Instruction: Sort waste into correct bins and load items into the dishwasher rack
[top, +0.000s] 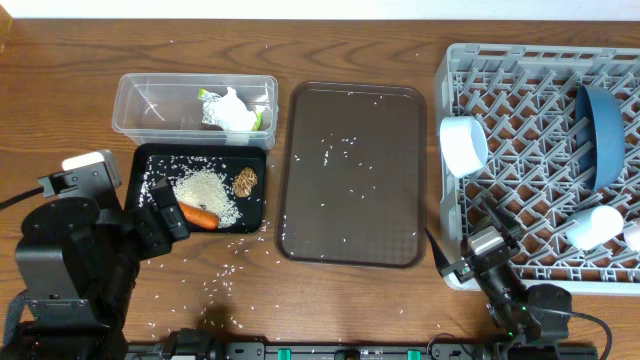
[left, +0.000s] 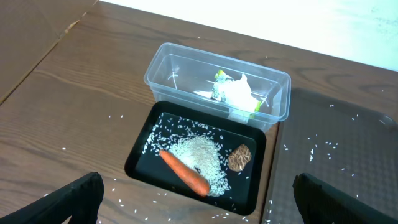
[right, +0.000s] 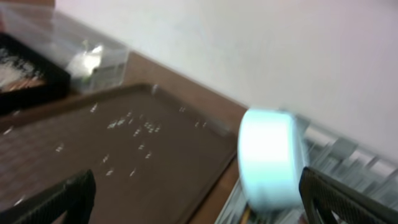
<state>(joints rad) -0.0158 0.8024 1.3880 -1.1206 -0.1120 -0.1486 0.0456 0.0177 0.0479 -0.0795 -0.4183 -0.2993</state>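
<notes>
The clear tub (top: 140, 100) holds crumpled white tissue (top: 237, 112) and a yellow-green wrapper (top: 210, 97). In front of it, the black tray (top: 145, 160) carries a rice pile (top: 205, 188), an orange carrot (top: 200, 214) and a brown lump (top: 245, 181). My left gripper (top: 165, 215) hangs open over this tray's near-left edge, empty (left: 202, 214). The grey rack (top: 520, 60) holds a dark-blue dish (top: 603, 135), a light-blue cup (top: 464, 145) on its side, and two whitish vessels (top: 595, 225). My right gripper (top: 465, 235) is open and empty just before the cup (right: 270, 158).
A large brown serving tray (top: 350, 230) dotted with rice grains lies between the black tray and the rack. Loose rice (top: 225, 275) is scattered on the wooden table in front of the trays. The rack reaches the right edge of view.
</notes>
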